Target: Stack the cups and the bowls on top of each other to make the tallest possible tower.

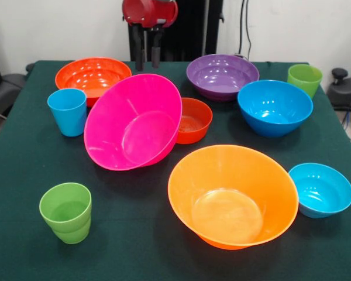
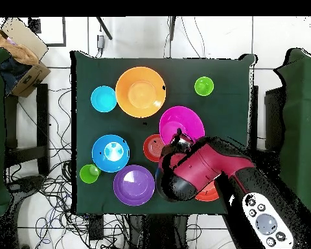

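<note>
My gripper (image 1: 147, 58) hangs open and empty at the back, above the cloth between the medium red-orange bowl (image 1: 92, 76) and the purple bowl (image 1: 222, 76). The large pink bowl (image 1: 133, 122) lies tilted, its mouth facing forward, beside the small red-orange bowl (image 1: 194, 120). In front stand the large orange bowl (image 1: 233, 196) and the small blue bowl (image 1: 320, 189). The blue bowl (image 1: 275, 107) is at right. A sky blue cup (image 1: 67, 111) stands left, and lime green cups stand front left (image 1: 66, 212) and back right (image 1: 305, 79). Nothing is stacked; no tower shows.
A dark green cloth covers the table (image 1: 134, 246). In the overhead view my arm (image 2: 197, 170) covers most of the medium red-orange bowl (image 2: 212, 193) and hides the sky blue cup. Chairs (image 2: 25, 130) and cables surround the table.
</note>
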Controlling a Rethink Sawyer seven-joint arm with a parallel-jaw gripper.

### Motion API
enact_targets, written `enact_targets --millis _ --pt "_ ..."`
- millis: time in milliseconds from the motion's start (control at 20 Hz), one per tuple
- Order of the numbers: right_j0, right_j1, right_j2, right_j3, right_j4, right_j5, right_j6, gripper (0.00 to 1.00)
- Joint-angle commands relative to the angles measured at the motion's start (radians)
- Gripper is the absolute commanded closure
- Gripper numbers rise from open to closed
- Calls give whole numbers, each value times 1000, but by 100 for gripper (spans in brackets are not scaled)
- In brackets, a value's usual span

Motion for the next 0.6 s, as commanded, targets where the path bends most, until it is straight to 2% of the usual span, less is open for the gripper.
enact_targets --millis 50,250,450,600 --pt "50 78 -114 -35 -103 -48 100 0" --pt "61 96 -136 -42 -96 -57 98 0" --pt "27 156 -106 -55 -12 -31 20 0" --pt "12 194 -102 -65 -20 -45 3 0"
